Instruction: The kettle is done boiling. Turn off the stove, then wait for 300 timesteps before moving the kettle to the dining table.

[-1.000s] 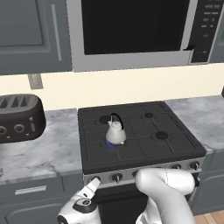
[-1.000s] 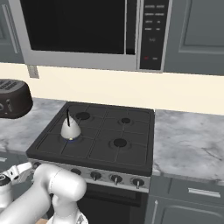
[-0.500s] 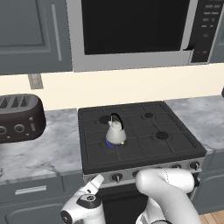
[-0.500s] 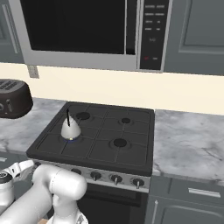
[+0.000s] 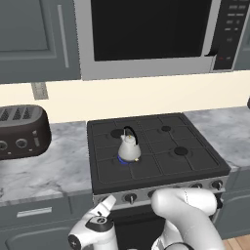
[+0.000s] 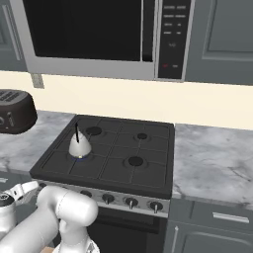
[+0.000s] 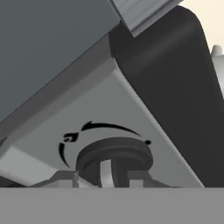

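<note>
The white kettle [image 5: 129, 149] [image 6: 79, 146] stands upright on the front left burner of the black stove [image 5: 185, 163] [image 6: 148, 168], with a small blue flame [image 5: 123, 161] under it. My gripper [image 5: 108, 203] [image 6: 23, 189] is low at the stove's left front corner, right at the leftmost knob of the steel strip. In the hand view that dark round knob [image 7: 114, 158] is very close, and the two finger tips stand apart on either side of it. The gripper is open and holds nothing. The dining table is out of view.
More knobs [image 5: 130, 197] [image 6: 131, 201] run along the strip to the right. A dark toaster [image 5: 22, 132] [image 6: 15, 111] sits on the marble counter [image 5: 53, 168] left of the stove. A microwave [image 5: 151, 34] hangs above. Grey drawers [image 5: 34, 215] lie below the counter.
My gripper has crept up and to the right, closer to the leftmost knob. The kettle and the rest of the scene have stayed put.
</note>
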